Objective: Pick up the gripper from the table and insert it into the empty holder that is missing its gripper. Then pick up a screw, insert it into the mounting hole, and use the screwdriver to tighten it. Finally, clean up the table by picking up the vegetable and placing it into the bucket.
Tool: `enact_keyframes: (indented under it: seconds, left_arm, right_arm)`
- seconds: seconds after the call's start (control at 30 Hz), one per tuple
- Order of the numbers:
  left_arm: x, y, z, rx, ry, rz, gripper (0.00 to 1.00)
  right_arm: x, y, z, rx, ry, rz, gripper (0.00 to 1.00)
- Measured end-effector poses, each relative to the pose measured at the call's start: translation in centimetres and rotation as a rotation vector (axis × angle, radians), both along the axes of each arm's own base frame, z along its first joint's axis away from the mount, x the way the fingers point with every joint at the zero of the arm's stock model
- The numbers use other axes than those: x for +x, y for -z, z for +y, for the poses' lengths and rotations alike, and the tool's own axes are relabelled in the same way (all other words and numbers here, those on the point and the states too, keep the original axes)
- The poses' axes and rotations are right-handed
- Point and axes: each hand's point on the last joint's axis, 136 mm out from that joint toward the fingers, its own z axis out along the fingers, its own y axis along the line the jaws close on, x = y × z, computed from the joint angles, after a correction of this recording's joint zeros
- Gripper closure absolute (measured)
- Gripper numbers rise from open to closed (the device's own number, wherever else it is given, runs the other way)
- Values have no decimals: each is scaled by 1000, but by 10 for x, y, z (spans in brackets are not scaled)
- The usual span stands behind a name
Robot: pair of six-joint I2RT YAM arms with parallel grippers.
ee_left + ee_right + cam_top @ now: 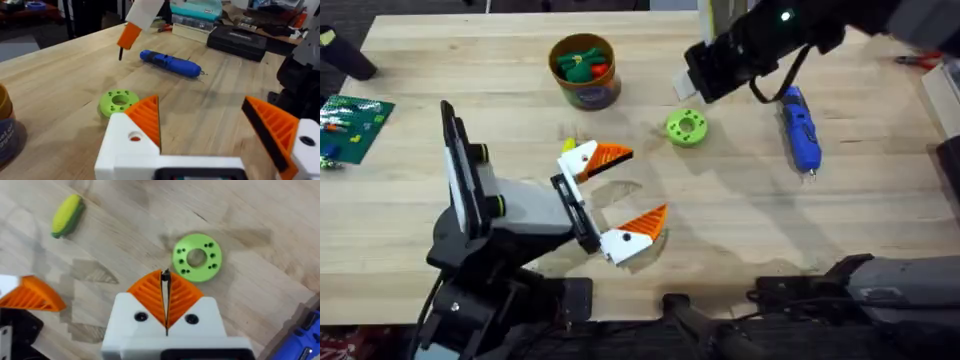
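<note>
- Right wrist view: the right gripper [165,282] has its orange ribbed pads pressed together on a thin dark screw [165,276], whose tip pokes out just past the pads.
- The pinched screw hangs above the table [740,230], just beside the green perforated disc [196,257] and not touching it.
- The screw looks small, stiff and light. It is probably smooth metal, so it may pivot or slip between the pads if it is bumped.
- The grip seems best kept on the shank, with the tip left free to find the mounting hole. A slow, straight approach would suit it.
- The left gripper [645,183] is spread wide with nothing in it. Both orange-and-white fingers sit in the holder [520,205], and a round hole shows in each white base.
- The blue screwdriver [799,125] lies flat on the table, well apart from the holder. It looks rigid and slim, so the mid-barrel seems the place to grasp it.
- The toy corn cob [66,215] lies on the wood near the holder's far finger. The bucket [584,90] stands beyond it with vegetables already inside.
</note>
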Motion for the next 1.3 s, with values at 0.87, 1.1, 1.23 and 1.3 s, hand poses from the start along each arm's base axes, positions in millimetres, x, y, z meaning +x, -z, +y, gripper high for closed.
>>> enact_keyframes:
  seconds: [0.87,1.1,1.23,1.3]
  left_arm:
    - [0,0,0,0,0,0,15]
    - [0,0,0,0,0,0,14]
    - [0,0,0,0,0,0,14]
    - [0,0,0,0,0,0,15]
  right_arm:
    - [-84,-98,103,141,-291,-45,994]
    - [-100,-95,116,146,-321,-18,994]
    - [-111,-97,126,165,-351,0,994]
    - [-115,-93,133,163,-368,14,994]
